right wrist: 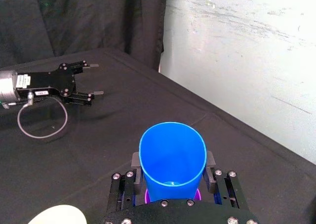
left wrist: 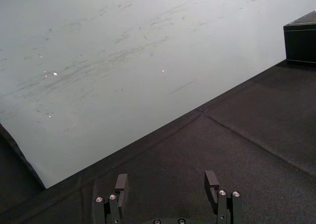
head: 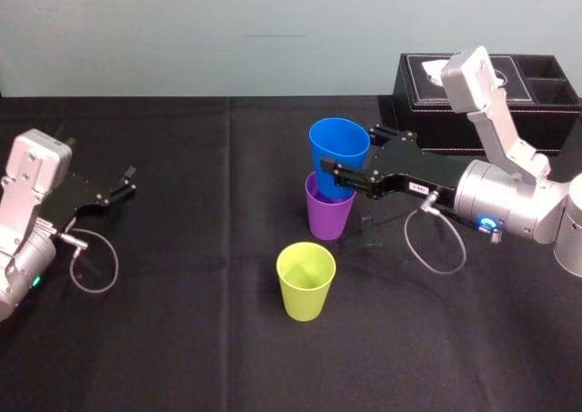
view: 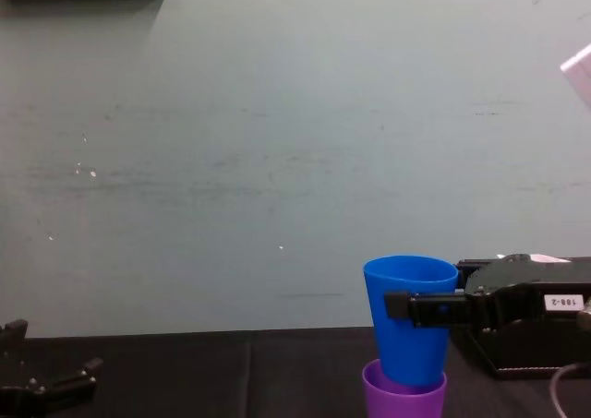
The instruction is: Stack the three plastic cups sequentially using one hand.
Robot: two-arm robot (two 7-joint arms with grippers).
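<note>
R gripper (head: 348,150) has jaws clamped on blue cup (head: 336,144), whose base sits in purple cup (head: 327,216), mid-counter (head: 182,339) toward back edge. Alone nearer front edge: yellow-green cup (head: 306,280). L gripper (head: 127,183) is parked by left edge, jaws apart. The white tag (view: 561,302) on R gripper reads approx "188-2".

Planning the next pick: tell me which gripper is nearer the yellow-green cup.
Right. The right gripper, shut on the blue cup, is just behind the yellow-green cup; the left gripper sits open far off to its left.
</note>
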